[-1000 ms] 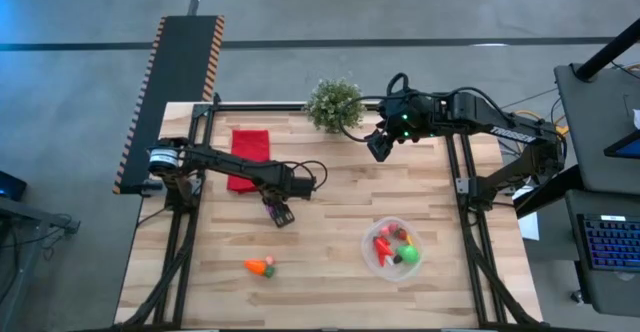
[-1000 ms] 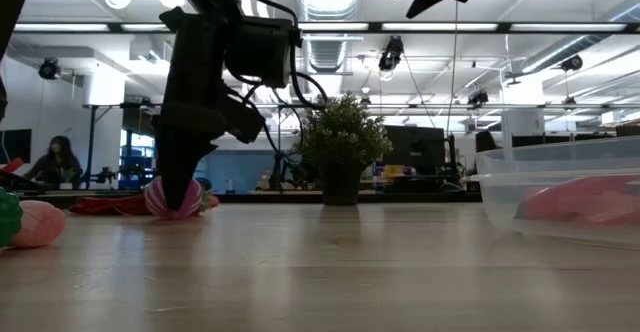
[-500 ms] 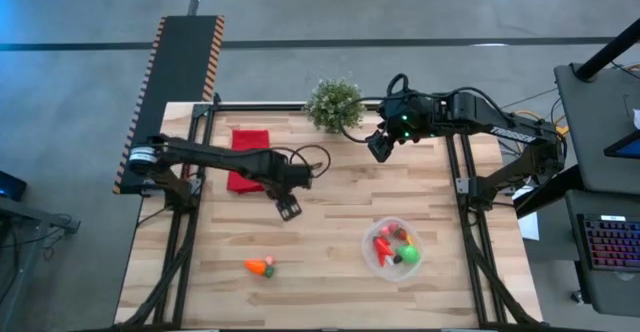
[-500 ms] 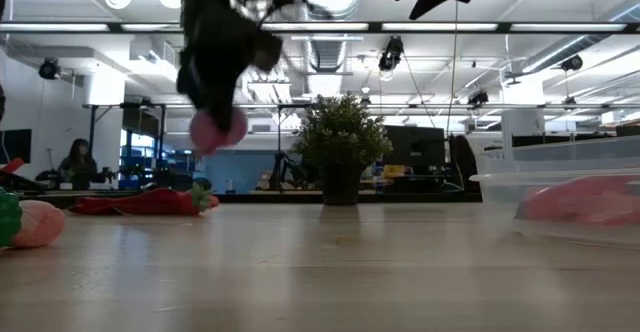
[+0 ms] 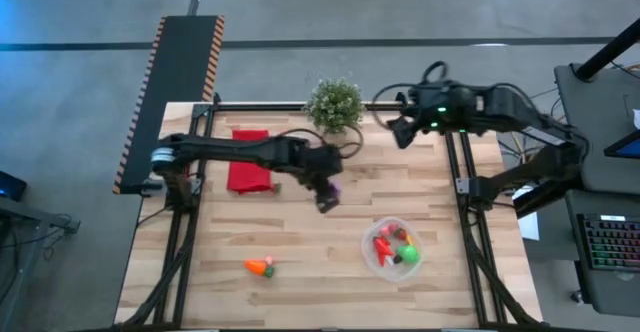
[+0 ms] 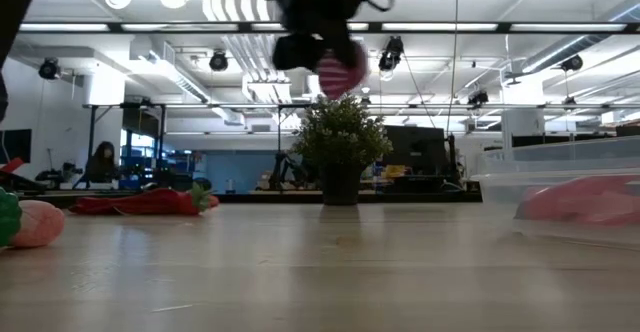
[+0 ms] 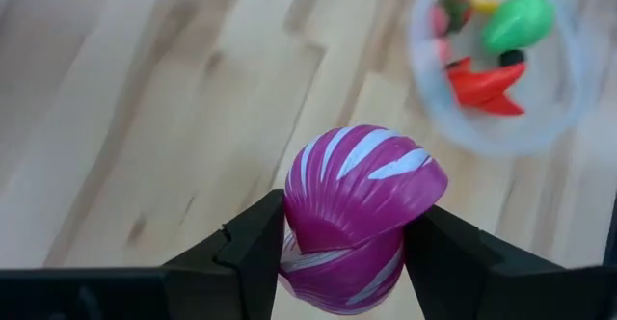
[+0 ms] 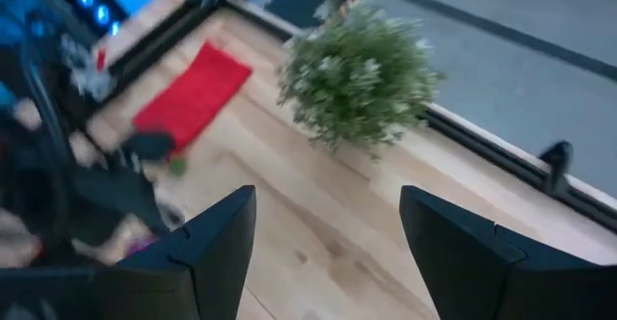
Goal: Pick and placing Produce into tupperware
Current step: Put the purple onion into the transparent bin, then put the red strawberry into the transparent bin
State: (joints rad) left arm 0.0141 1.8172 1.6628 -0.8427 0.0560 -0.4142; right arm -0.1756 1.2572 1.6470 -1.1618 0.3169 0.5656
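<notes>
My left gripper (image 5: 327, 194) hangs above the middle of the table, left of the tupperware and farther from the near edge, shut on a purple, white-striped toy vegetable (image 7: 362, 214) that also shows high in the low view (image 6: 338, 70). The clear round tupperware (image 5: 395, 248) stands near the right near corner and holds red, green and yellow pieces (image 7: 492, 45). An orange carrot with a small piece beside it (image 5: 260, 267) lies near the near edge. My right gripper (image 5: 400, 132) is open above the far right of the table, next to the potted plant (image 5: 335, 103). My left gripper pinches the purple vegetable between its two fingers, one finger (image 7: 253, 253) on each side of its lower half (image 7: 333, 262). The fingers come from above, pointing down. The piece is lifted well clear of the table, its rounded striped top facing away from the gripper.
A red folded cloth (image 5: 248, 159) lies at the far left. The potted plant stands at the far edge. In the low view a pink and a green piece (image 6: 30, 222) lie at the left. Bare wood lies between my left gripper and the tupperware.
My left gripper has lifted the purple vegetable off the table and carried it up and toward the table's right, closer to the tupperware. My right arm has drawn back toward the table's right far corner.
</notes>
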